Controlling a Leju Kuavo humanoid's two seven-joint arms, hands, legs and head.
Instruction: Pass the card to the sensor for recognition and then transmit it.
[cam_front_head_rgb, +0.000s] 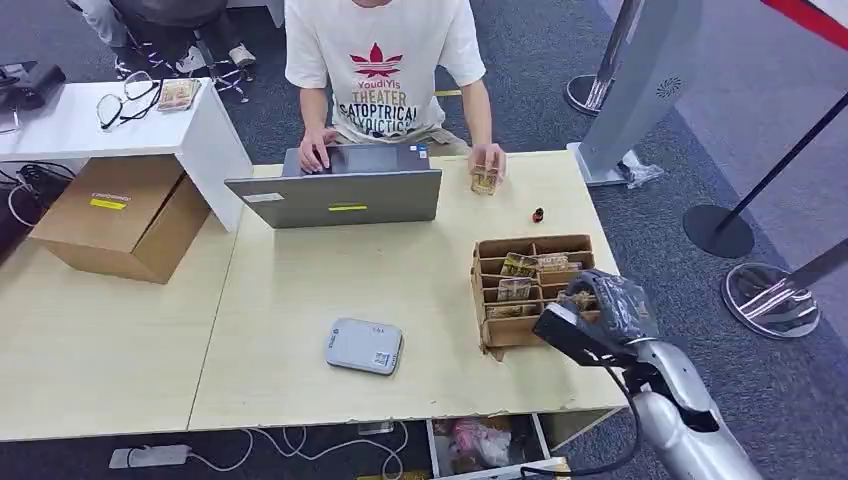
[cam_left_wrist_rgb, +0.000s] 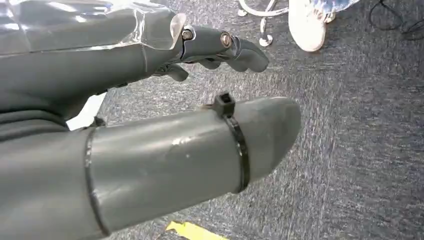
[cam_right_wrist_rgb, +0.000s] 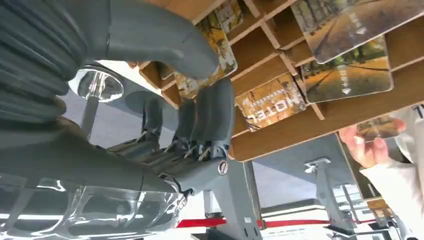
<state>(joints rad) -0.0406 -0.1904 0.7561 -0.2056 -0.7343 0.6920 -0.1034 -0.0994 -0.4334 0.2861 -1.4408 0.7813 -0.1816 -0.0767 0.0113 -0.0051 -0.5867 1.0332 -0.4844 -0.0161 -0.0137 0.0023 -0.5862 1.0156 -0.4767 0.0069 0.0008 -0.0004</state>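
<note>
Head view: the right arm is rising from the lower right corner, its hand (cam_front_head_rgb: 598, 312) reaching onto the right end of the card box (cam_front_head_rgb: 530, 288) on the table (cam_front_head_rgb: 300, 290); cards (cam_front_head_rgb: 517, 266) are standing in the box's slots. The sensor (cam_front_head_rgb: 364, 346) is lying flat on the table, well left of the box. A person is sitting across the table, one hand on a laptop (cam_front_head_rgb: 340, 197), the other holding a card (cam_front_head_rgb: 484, 181) on the tabletop. Left wrist view: the left hand (cam_left_wrist_rgb: 150, 115) is hanging over grey carpet (cam_left_wrist_rgb: 350, 150), thumb stretched out, fingers (cam_left_wrist_rgb: 235, 47) loosely extended and apart, gripping nothing. Right wrist view: the right hand (cam_right_wrist_rgb: 165, 95) is pressing in at the box (cam_right_wrist_rgb: 280, 135), thumb (cam_right_wrist_rgb: 165, 40) lying across one card (cam_right_wrist_rgb: 215, 55) and dark fingers (cam_right_wrist_rgb: 210, 115) curling beneath it; whether it is actually clamping the card, I cannot tell. More cards (cam_right_wrist_rgb: 345, 75) are sitting in neighbouring slots.
</note>
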